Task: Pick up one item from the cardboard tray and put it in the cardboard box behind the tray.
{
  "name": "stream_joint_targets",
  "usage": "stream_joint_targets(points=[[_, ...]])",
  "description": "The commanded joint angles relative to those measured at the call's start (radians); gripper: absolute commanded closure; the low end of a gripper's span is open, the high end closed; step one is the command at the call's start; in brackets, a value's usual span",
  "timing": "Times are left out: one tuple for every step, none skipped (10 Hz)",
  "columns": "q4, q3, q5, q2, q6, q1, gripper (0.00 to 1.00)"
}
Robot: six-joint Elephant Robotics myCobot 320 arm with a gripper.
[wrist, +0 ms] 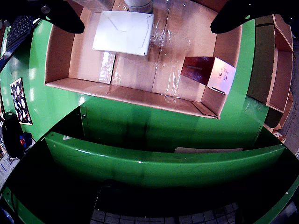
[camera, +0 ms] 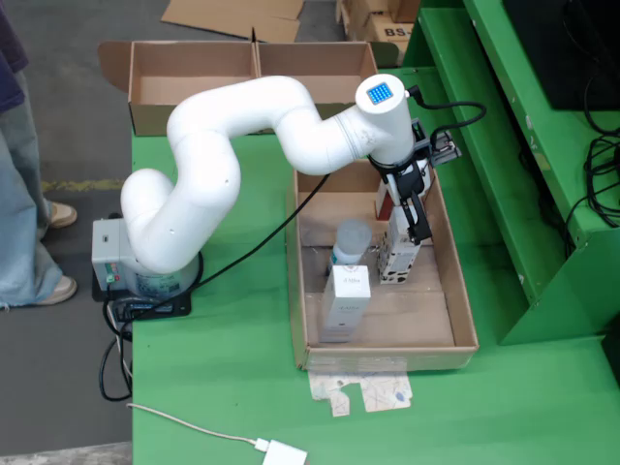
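**Gripper low in the tray, over the upright carton**

In the fixed view the gripper (camera: pixel 412 225) hangs down into the cardboard tray (camera: pixel 463 308), its black fingers right at the top of a tall white carton (camera: pixel 397 254) that stands near the tray's middle. Whether the jaws have closed on that carton or only bracket it cannot be told: the fingers overlap the carton's top edge and the gap is hidden. The gripper-mounted view does not settle it either; there the two dark fingertips (wrist: pixel 236 16) show far apart at the upper corners, which suggests the jaws stand wide.

Just to the left of the carton in the fixed view sits a pale bottle with a grey cap (camera: pixel 351 242), and in front of it a white box (camera: pixel 346 300) standing upright. The gripper-mounted view also shows a dark red box (wrist: pixel 208 73) against one tray wall and the top of an upright white carton (wrist: pixel 123 32). The white arm (camera: pixel 232 155) arches over from its base on the green table (camera: pixel 232 368).

The destination, the cardboard box (camera: pixel 252 73), sits open at the table's far edge, just behind the tray and with nothing visible inside.

My reading is that the pick is in hand and nothing has been transferred. Next would come a firm closure on the carton, a straight lift clear of the tray wall and the neighbouring bottle, then a swing back towards the box.
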Motion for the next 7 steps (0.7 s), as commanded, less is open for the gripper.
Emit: stream_joint_targets(points=[[0.040,-0.011,0.002,0.026,-0.003,-0.006,0.00],[0.051,-0.029,0.003,0.030,-0.003,-0.007,0.00],[0.051,-0.029,0.003,0.030,-0.003,-0.007,0.00],[0.051,-0.029,0.003,0.030,-0.003,-0.007,0.00],[0.101,-0.071,0.008,0.019,-0.006,-0.011,0.00],[0.101,-0.071,0.008,0.019,-0.006,-0.011,0.00],[0.101,-0.071,0.008,0.019,-0.006,-0.011,0.00]])
